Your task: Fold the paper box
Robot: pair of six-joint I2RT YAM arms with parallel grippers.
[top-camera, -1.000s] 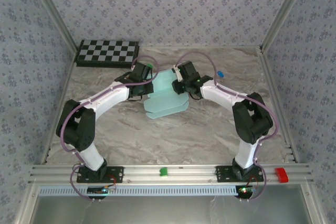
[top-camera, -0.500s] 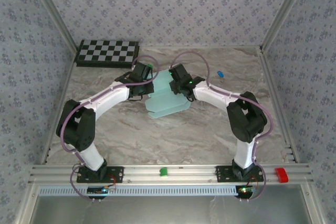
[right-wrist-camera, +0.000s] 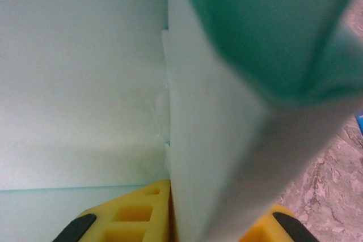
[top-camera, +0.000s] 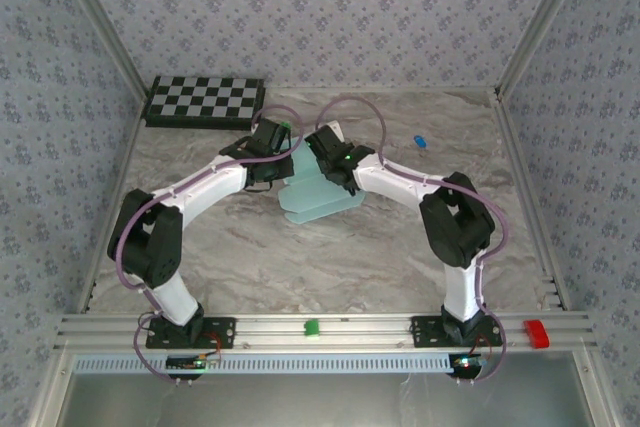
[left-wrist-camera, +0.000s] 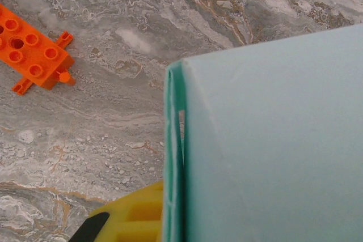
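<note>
R fingers [right-wrist-camera: 133,211]: closing on paper box [right-wrist-camera: 85,83] wall; fold slow, w/o tearing.
L fingers [left-wrist-camera: 133,219]: grip unclear; brace crease.

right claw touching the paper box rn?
Touching. Right wrist view: the paper box wall is between the right claw's yellow fingers, which are still closing on it.

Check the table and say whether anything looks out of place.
An orange toy brick lies loose on the table beside the paper box, and a small blue piece sits toward the far right; neither seems part of the folding.
</note>
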